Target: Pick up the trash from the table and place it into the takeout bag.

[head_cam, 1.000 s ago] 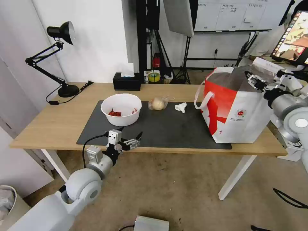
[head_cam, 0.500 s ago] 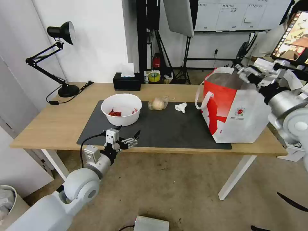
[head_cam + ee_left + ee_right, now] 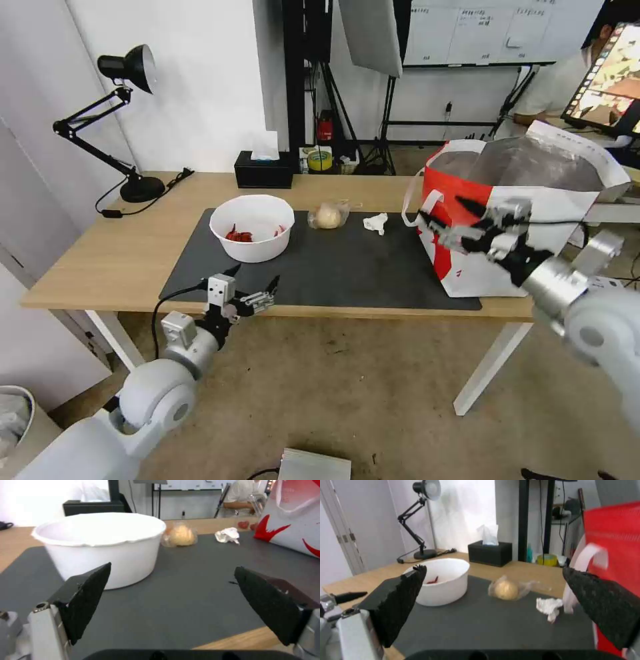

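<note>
1. On the table (image 3: 120, 267), from the head view, I see the white bowl (image 3: 252, 227) at the left of the dark mat (image 3: 347, 267), the bagged bun (image 3: 328, 215) and crumpled tissue (image 3: 376, 223) along its far edge, and the takeout bag (image 3: 507, 220) standing at the right end. My right gripper (image 3: 445, 220) hangs in front of the bag's near-left corner, jaws spread, holding nothing. My left gripper (image 3: 252, 288) sits at the table's near edge, below the bowl, also spread and empty.

2. In the left wrist view, the left gripper's fingers (image 3: 86, 590) stand wide apart, with the bowl (image 3: 100, 545) just beyond them, off to one side rather than between them.

3. In the right wrist view, the right gripper's fingers (image 3: 400, 597) are wide open; the tissue (image 3: 550, 606) and bun (image 3: 506, 589) lie ahead, with the bag's white strap (image 3: 583, 572) close by.

4. My worries: the right gripper could snag that strap or nudge the bag, and a pinch on the bowl's thin rim could tip the red scraps (image 3: 239, 235) out.
</note>
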Robot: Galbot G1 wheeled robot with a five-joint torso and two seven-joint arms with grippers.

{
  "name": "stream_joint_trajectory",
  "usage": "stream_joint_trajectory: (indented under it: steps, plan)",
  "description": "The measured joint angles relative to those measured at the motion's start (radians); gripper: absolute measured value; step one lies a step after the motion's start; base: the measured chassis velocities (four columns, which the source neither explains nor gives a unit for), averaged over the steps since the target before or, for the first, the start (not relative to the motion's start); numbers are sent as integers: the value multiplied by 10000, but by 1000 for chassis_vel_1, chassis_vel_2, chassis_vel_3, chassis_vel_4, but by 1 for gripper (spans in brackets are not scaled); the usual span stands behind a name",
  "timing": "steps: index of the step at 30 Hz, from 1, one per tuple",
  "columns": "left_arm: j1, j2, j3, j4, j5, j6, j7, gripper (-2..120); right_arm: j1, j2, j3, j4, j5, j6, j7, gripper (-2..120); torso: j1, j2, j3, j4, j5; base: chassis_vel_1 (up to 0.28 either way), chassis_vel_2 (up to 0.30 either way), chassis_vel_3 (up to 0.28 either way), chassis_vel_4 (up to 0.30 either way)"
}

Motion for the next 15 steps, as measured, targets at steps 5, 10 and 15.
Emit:
stream_joint_trajectory:
  steps: [5,10,15]
  plan:
    - [377,-130,-390,-68,89,-161,128,100,-1253,638,235,86,-850,690,-10,100,0,0,1,-4,0,0,0,0,0]
    - [601,-223,-551,-44,143,-259,218,100,-2204,1137,409,204,-1595,1309,58,100,1,1,0,-2,0,0,0,0,0]
    - [729,-241,-606,-17,211,-280,242,100,-3009,1712,462,376,-2060,1757,408,100,1,0,0,-3,0,0,0,0,0]
